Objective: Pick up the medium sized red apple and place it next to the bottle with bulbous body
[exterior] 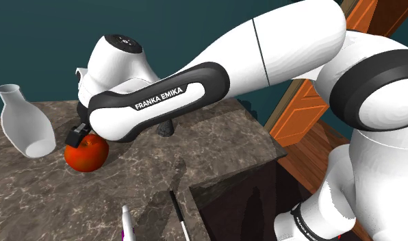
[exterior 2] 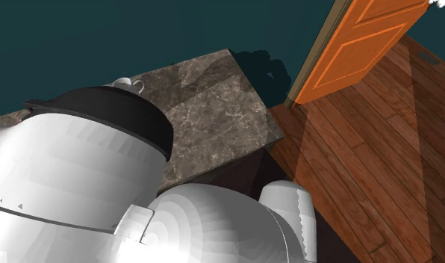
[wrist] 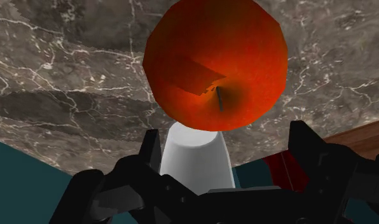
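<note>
Bearing "FRANKA EMIKA", the arm [exterior: 161, 96] has its hand [wrist: 226, 130] spread at the red apple [wrist: 217, 57].

Apple [exterior: 86, 153]: red-orange, darker red patch near stem, dark stem pit.
Bottle [exterior: 23, 124]: plain white-grey, no pattern.
Countertop [exterior: 223, 130]: dark brown-grey marble, pale irregular veins.
Wall [exterior: 31, 34]: deep teal, flat.
Door [exterior 2: 363, 37]: bright orange, lighter panel edges.
Floor [exterior 2: 378, 164]: reddish-brown wood planks, dark seams.
Arm [exterior: 291, 48]: white, dark grey joints, black band with white "FRANKA EMIKA" lettering.
Gripper [wrist: 226, 140]: all black.
Small cup [exterior 2: 128, 83]: white.
</note>
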